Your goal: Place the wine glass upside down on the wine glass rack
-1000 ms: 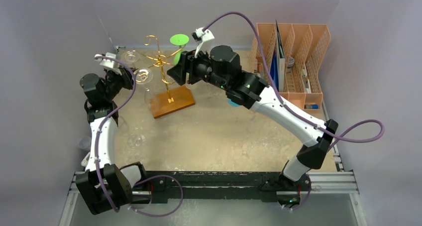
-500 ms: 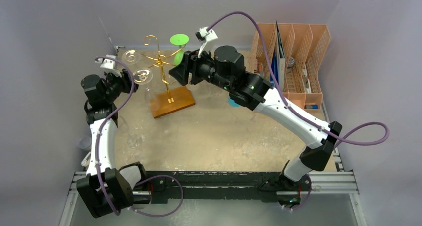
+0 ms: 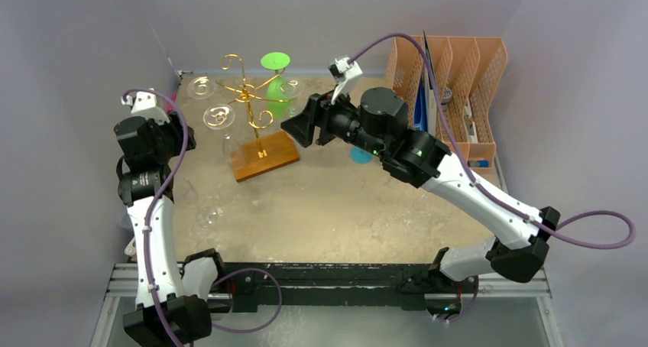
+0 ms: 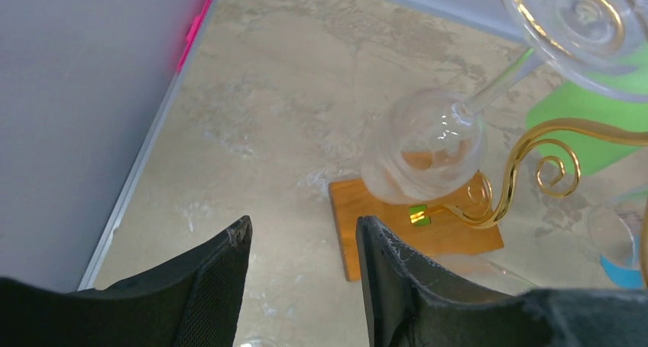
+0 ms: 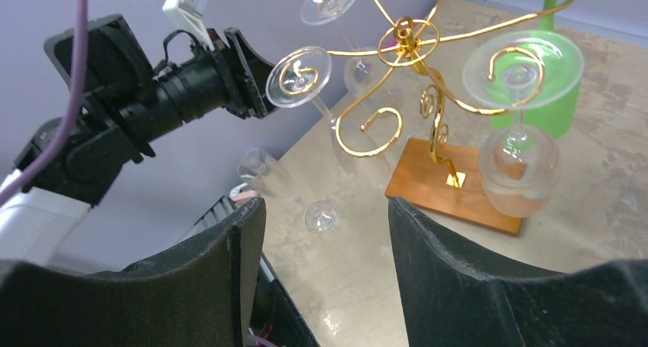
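- Black left fingers (image 4: pixel 218 286) stand apart, empty; wine glass (image 4: pixel 424 144) hangs upside down on the wine glass rack (image 4: pixel 382 225) at their 1 o'clock.
- Right fingers (image 5: pixel 458 270) apart, empty, facing the rack.
- Left arm (image 3: pixel 149 209) upright; right arm (image 3: pixel 458 183) stretched over the tabletop (image 3: pixel 344 209).

I'm working under soft, even overhead light, and shadows on the desk (image 3: pixel 344 202) are faint. The top view is a little grainy. In the left wrist view, the left tool (image 4: pixel 303 232) is sharp, and the wine glass (image 4: pixel 424 144) carries small white glints. The wine glass rack (image 5: pixel 439 190) has bright highlights on its gold wire.
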You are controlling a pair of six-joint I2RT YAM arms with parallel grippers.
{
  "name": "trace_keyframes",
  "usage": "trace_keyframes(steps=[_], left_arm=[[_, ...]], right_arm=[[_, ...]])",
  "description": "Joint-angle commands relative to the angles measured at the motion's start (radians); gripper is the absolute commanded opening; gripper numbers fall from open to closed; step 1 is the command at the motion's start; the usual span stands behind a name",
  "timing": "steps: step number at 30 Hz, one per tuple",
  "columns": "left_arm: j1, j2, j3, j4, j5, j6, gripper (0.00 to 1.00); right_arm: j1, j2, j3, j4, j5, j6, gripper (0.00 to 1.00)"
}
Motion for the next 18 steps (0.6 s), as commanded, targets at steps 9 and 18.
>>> trace_keyframes(steps=[9,18], left_arm=[[0.006,-0.051,0.296,-0.522,-0.29,-0.211,0.52],[0.006,-0.014,0.334,-0.777,-0.093,-0.243,0.45]], right_arm=[[0.006,-0.189,-0.151,-0.004,0.038,-0.027,0.64],[0.005,-0.255,-0.253,-0.051,0.018,-0.001,0.64]])
